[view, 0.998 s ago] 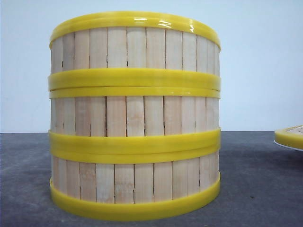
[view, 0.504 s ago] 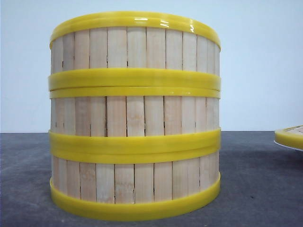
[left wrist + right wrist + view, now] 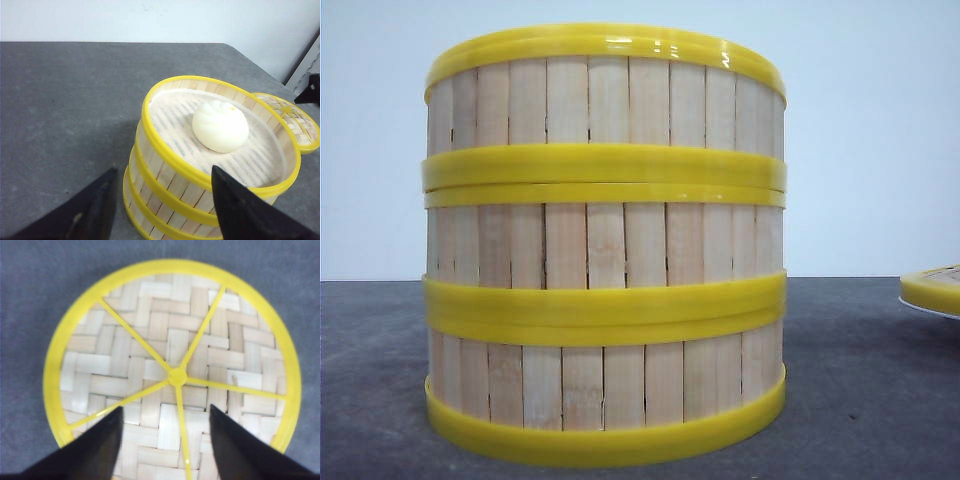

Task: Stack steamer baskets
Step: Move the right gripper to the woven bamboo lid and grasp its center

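The three steamer baskets point(image 3: 605, 245) stand stacked in one straight column on the grey table point(image 3: 860, 380), rims meeting, and a white bun point(image 3: 220, 126) lies on the cloth liner inside the top basket. The left gripper point(image 3: 162, 207) hangs well away from the stack's top rim with its fingers spread wide, holding nothing. Beside the stack lies the flat woven lid point(image 3: 172, 372), and the right gripper point(image 3: 165, 440) hovers above it, parted and empty too.

wall point(image 3: 880, 120): plain white, evenly lit | table point(image 3: 860, 400): dark grey, matte, rounded corner
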`<move>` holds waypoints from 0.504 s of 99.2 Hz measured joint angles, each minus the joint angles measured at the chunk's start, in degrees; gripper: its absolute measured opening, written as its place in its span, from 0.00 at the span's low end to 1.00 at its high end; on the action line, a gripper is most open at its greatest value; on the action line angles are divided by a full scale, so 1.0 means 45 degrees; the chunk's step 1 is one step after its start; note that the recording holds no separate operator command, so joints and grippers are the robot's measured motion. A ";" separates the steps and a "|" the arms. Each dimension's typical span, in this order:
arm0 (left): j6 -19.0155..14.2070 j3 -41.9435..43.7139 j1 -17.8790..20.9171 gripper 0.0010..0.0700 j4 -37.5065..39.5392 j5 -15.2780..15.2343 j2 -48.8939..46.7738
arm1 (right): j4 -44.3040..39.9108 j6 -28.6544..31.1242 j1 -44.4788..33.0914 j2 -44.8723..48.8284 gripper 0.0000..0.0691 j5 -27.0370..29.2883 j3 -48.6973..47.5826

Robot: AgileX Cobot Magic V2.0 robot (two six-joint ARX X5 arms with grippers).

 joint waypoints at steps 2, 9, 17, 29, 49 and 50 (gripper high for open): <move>0.0000 0.0000 0.0000 0.49 0.0000 0.0000 0.0000 | 0.0058 0.0005 0.0000 0.0112 0.42 0.0000 -0.0015; 0.0000 0.0000 0.0000 0.49 -0.0015 0.0000 0.0000 | 0.0282 0.0005 0.0000 0.0437 0.41 0.0005 -0.0039; 0.0000 0.0000 0.0000 0.49 -0.0019 0.0000 0.0000 | 0.0491 0.0010 0.0000 0.0738 0.40 0.0044 -0.0053; 0.0000 0.0000 0.0000 0.49 -0.0034 0.0000 0.0000 | 0.0835 0.0024 0.0000 0.1146 0.39 0.0049 -0.0053; 0.0000 0.0000 0.0000 0.49 -0.0267 -0.0005 0.0000 | 0.1020 0.0073 -0.0102 0.1632 0.38 0.0131 -0.0053; 0.0000 0.0000 0.0000 0.49 -0.0282 -0.0005 0.0000 | 0.1015 0.0078 -0.0117 0.1651 0.37 0.0131 -0.0053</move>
